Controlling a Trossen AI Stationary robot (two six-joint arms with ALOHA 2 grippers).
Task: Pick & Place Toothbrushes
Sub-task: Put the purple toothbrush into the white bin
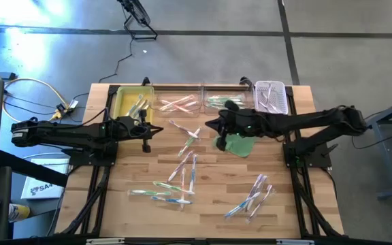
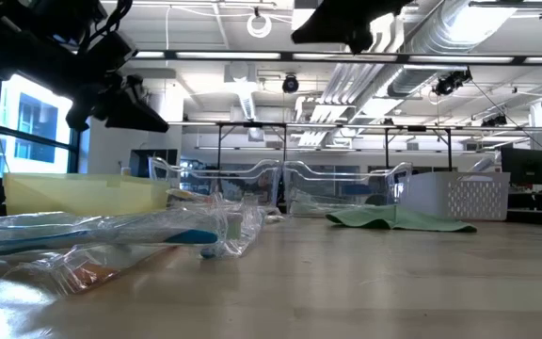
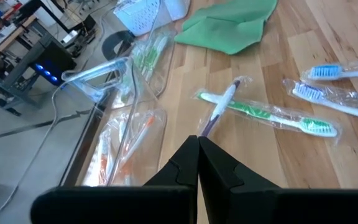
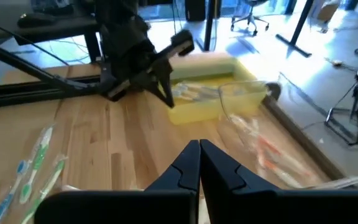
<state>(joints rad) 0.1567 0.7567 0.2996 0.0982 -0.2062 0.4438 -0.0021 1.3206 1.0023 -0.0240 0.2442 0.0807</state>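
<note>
Clear, glossy wrappers catch the light across the wooden table (image 1: 284,204), where the toothbrushes (image 1: 182,170) lie scattered in loose clusters through the middle and lower part of the high view.

The left gripper (image 1: 146,129) hangs at centre-left with its fingers pressed together and nothing between them. The nearest loose toothbrush, a crossed pair (image 1: 190,135), lies just to its right in that frame. In the left wrist view the pair sits straight ahead of the fingertips: a green one (image 3: 272,115) running crosswise with a purple one (image 3: 219,107) laid over it, pointing back toward the gripper.

The right gripper (image 1: 216,126) is equally closed and empty, just right of the same pair, above the green cloth (image 1: 235,144). Either arm seems close enough; the overlap may make a clean single pick awkward.

Along the top edge stand a yellow bin (image 1: 129,102), two clear trays (image 1: 181,103) and a white basket (image 1: 271,96), each already holding brushes.
</note>
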